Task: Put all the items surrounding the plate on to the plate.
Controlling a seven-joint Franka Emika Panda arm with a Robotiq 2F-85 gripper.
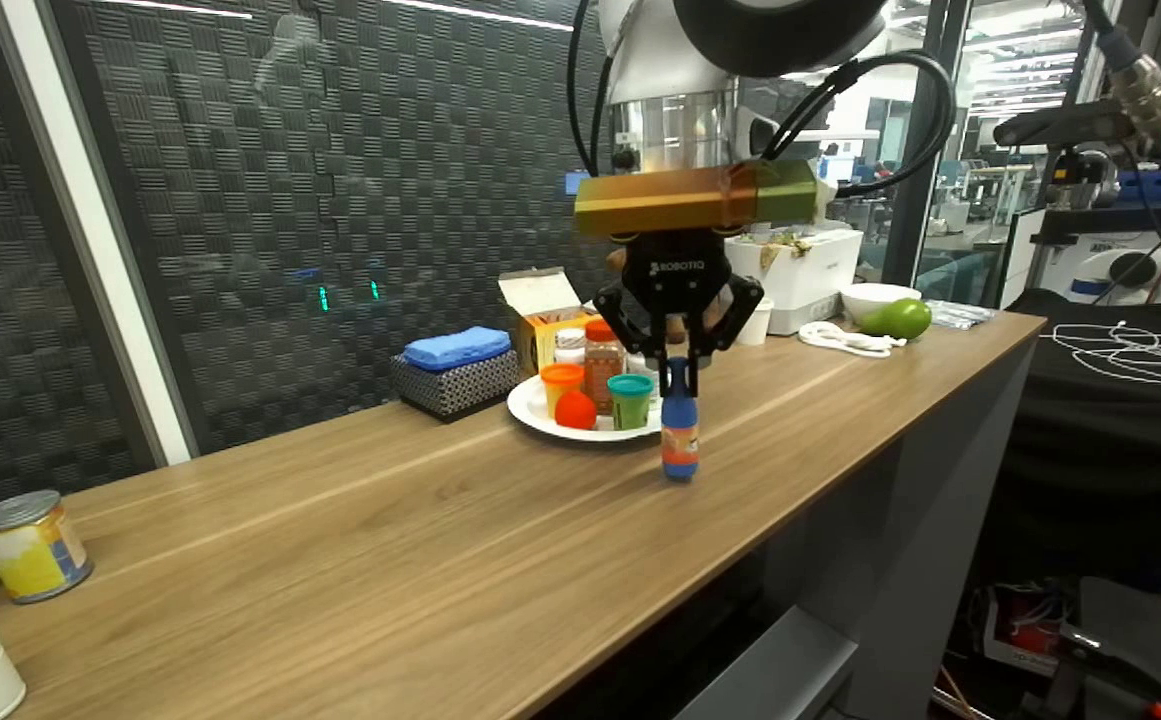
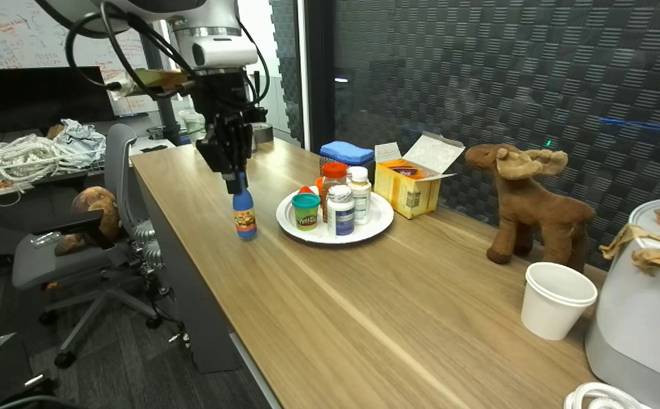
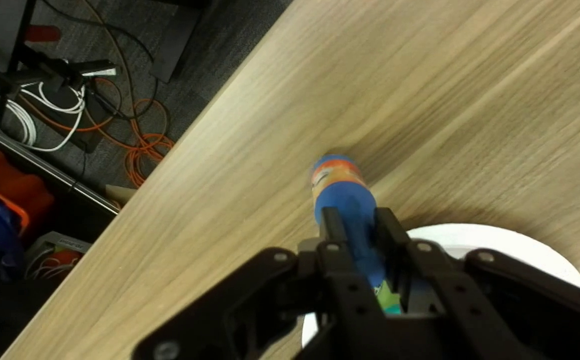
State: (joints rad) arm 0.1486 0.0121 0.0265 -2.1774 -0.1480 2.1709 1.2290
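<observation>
Fingers [image 3: 333, 227] pinching blue bottle [image 1: 679, 430] beside plate [image 2: 376, 223], red-capped jar [image 1: 603, 373] in both exterior views only

Rm btwn blue btl [image 2: 244, 211] & tbl [image 2: 207, 224] edge, crowded plate [image 2: 376, 220] in way opp. side

Stuffed animal [image 2: 534, 204] is seen at 3 o'clock in an exterior view, cup [image 2: 546, 312] at 4, chair [image 2: 74, 270] at 9.

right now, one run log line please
gripper: closed on blue bottle; blue bottle: beside plate, not yet on it; on plate: green tub among others
</observation>
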